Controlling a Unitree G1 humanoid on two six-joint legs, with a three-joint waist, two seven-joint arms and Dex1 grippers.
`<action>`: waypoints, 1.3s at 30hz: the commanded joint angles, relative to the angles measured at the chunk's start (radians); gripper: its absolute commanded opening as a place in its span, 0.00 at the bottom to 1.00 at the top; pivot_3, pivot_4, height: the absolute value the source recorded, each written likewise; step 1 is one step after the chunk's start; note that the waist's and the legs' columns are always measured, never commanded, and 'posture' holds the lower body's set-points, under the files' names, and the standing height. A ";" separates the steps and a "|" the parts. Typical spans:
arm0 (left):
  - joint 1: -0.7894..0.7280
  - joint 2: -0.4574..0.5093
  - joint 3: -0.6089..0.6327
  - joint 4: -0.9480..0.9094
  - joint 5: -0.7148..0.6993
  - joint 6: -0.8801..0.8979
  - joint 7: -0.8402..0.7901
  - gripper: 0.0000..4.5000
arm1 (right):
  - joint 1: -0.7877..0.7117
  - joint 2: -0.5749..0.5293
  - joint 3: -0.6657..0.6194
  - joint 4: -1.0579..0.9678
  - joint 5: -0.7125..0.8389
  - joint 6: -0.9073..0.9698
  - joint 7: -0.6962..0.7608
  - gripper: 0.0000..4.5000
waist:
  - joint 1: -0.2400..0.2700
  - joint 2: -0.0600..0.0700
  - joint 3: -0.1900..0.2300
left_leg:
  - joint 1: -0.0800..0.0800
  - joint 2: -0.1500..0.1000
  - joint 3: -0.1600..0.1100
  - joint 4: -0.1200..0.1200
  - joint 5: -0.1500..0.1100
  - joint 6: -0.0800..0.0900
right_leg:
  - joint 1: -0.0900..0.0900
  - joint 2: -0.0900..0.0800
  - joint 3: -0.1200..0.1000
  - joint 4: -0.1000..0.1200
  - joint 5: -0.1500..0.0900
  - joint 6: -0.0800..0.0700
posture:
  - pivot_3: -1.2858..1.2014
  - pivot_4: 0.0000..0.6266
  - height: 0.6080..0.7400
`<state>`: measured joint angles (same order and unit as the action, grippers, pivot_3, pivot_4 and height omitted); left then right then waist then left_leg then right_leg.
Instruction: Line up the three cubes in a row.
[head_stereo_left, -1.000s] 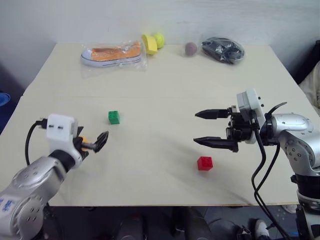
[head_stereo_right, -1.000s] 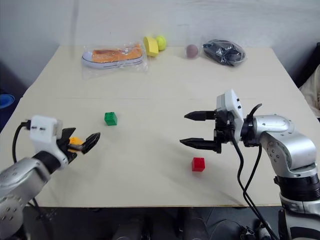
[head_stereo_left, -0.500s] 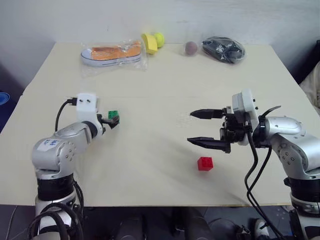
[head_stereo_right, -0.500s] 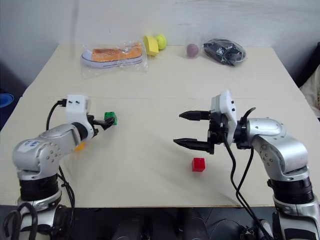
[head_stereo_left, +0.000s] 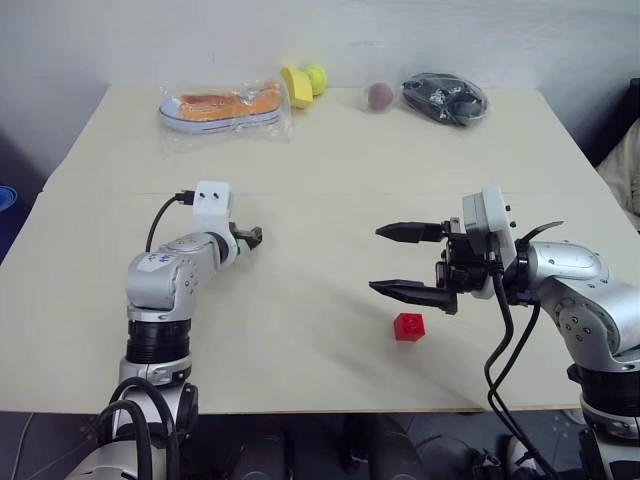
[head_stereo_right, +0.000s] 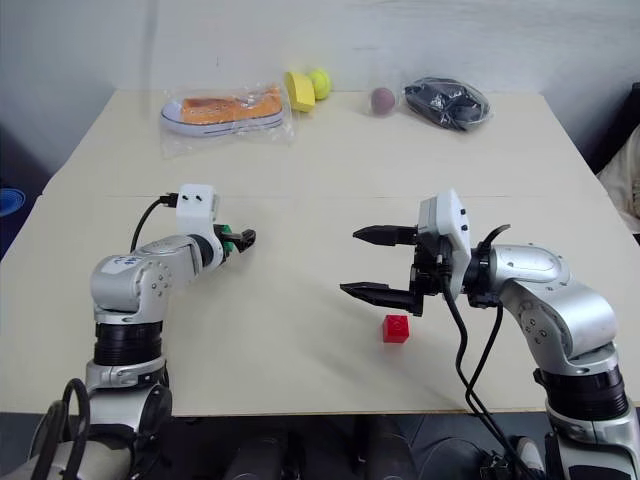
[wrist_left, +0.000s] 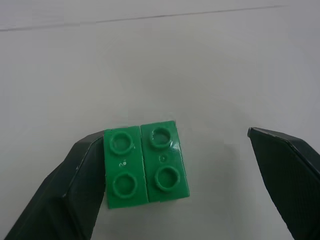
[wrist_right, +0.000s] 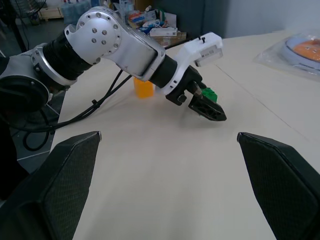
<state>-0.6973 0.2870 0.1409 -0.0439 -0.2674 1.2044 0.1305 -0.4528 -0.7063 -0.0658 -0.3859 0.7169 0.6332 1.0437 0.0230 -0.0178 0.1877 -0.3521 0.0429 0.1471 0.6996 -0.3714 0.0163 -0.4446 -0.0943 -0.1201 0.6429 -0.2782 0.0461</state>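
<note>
A: State of left hand (head_stereo_left: 250, 238)?

B: Open. Straddles the green cube (wrist_left: 146, 164), which sits flat on the counter (head_stereo_left: 320, 160), studs up. One finger (wrist_left: 75, 190) touching the cube's side, the other well clear of it. No grip yet.

A: Right hand (head_stereo_left: 376, 259)?

B: Open wide too, empty, held above the counter well apart from the green cube.

A: Other two cubes?

B: Red cube (head_stereo_left: 408, 327) well apart from the green cube, over on the right hand's side and nearer the counter's front edge. Orange cube (wrist_right: 143, 87) behind the left arm as seen from the right wrist, apart from the green cube. No row yet; likely at the grasp step for green.

A: Risks?

B: Off-centre closing, mainly. With only one finger in contact, probably shoves or twists the green cube across the counter before the far finger arrives. Could end in a corner pinch and a cube popping out. Smooth plastic sides, so slips easily under a skewed squeeze.

A: Anything else?

B: Possibly clips the orange cube with the left arm when dragging or lifting green away. Also a dropped green cube could land tilted, spoiling the row. Can't tell how low the fingertips sit against the counter.
</note>
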 joint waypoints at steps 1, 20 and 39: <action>-0.030 -0.011 0.031 -0.004 0.035 -0.007 0.021 0.80 | -0.003 -0.008 -0.026 -0.029 0.016 -0.010 -0.010 1.00 | -0.001 0.000 0.000 | 0.000 0.000 0.000 0.000 0.000 0.000 | 0.000 0.000 0.000 0.000 0.000 0.000 | 0.52 0.24 1.00; 0.236 0.505 -0.191 -0.312 -0.198 -0.394 -1.014 0.34 | 0.111 -0.222 -0.023 0.034 -0.101 -0.151 0.241 1.00 | -0.005 0.000 0.000 | -0.001 0.001 0.001 0.000 0.000 -0.002 | -0.001 0.000 0.000 -0.005 0.000 0.000 | 0.52 0.24 1.00; 0.036 0.349 -0.561 -0.001 0.074 -0.758 -1.316 0.34 | 0.416 -0.311 -0.188 -0.035 -0.139 -0.206 0.234 1.00 | 0.001 0.000 0.000 | 0.000 -0.001 0.000 0.000 0.001 0.002 | 0.000 0.000 0.000 -0.006 0.000 0.000 | 0.52 0.24 1.00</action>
<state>-0.6523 0.6407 -0.4345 -0.0298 -0.1954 0.4549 -1.1790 -0.0403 -1.0051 -0.2191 -0.3962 0.5784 0.4433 1.2858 0.0239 -0.0179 0.1877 -0.3523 0.0416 0.1471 0.7000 -0.3703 0.0187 -0.4444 -0.0944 -0.1200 0.6372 -0.2779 0.0466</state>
